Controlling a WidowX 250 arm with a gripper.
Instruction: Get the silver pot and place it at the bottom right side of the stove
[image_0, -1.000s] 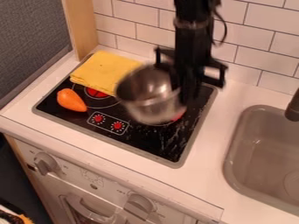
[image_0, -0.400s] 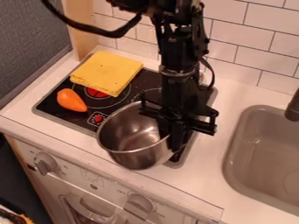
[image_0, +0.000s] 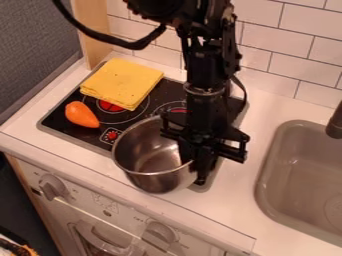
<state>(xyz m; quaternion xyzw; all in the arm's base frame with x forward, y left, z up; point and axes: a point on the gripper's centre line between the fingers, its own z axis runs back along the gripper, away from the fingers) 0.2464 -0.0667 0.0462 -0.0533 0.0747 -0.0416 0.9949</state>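
- Silver metal pot (image_0: 150, 152): located over the front right part of the black cooktop (image_0: 133, 117); opening faces upward; the near side of the body overlaps the cooktop's front border in the camera view; contact between base and surface cannot be determined.
- Claw (image_0: 195, 167): closed on the pot's rim at its right side; the pot wall sits between the fingers.
- Robot arm (image_0: 204, 75): black; enters at the top edge and hangs down over the right part of the cooktop; a black cable loops out to its left.
- Yellow cloth (image_0: 120, 82): folded; lies flat on the rear left part of the cooktop, partly covering a red burner marking (image_0: 108, 106).
- Orange toy vegetable (image_0: 81, 115): lies on the left part of the cooktop, near the cloth; rounded end toward the rear left, tapered end toward the front right.
- Red control marking (image_0: 112, 135): printed near the cooktop's front border, just beside the pot.
- Worktop (image_0: 247, 187): white; surrounds the cooktop and the grey sink (image_0: 294, 170); the sink is set to the right, with a dark faucet (image_0: 335, 122) at its rear right.
- Oven front (image_0: 100, 207): below the worktop; two round knobs, one handle.
- Backsplash (image_0: 294, 45): white tile; dark joints.
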